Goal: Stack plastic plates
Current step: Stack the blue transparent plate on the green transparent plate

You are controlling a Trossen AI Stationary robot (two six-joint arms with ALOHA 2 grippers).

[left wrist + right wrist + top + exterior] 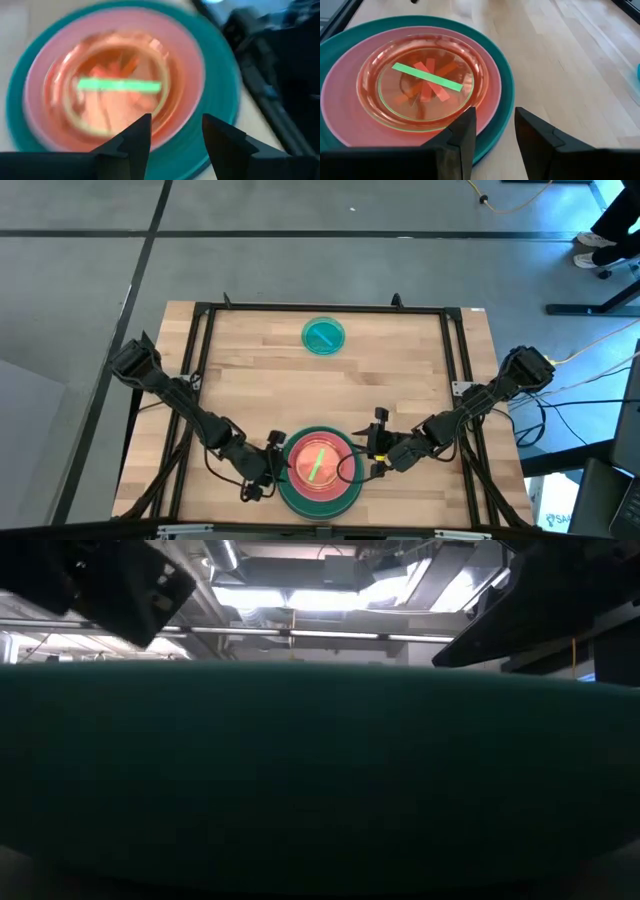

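— Left side first. What's there?

— Left gripper (268, 470) low at the near edge of the table (400, 390), just beside the left rim of the stack. Fingers (131, 142) parted, nothing between them.

— And the stack itself?

— Dark green plate (340, 492) at the bottom, pale pink plate (299, 452) nested inside it, a translucent orange plate (327, 471) on top, centred. Strips show through the orange one: a bright green strip (427, 77) lying across crossed red strips (431, 86). In the low view the green plate's rim (320, 770) fills nearly everything.

— Right of the stack?

— Right gripper (376, 455) just beside the right rim, also low. Its fingers (461, 132) spread apart, grasping nothing, pointed at the stack's edge.

— Any plates elsewhere?

— One small teal plate (323, 337), alone near the far edge, well apart from the stack and both arms.

— Beyond the table?

— A person's shoes (595, 242) on the floor, far right corner.
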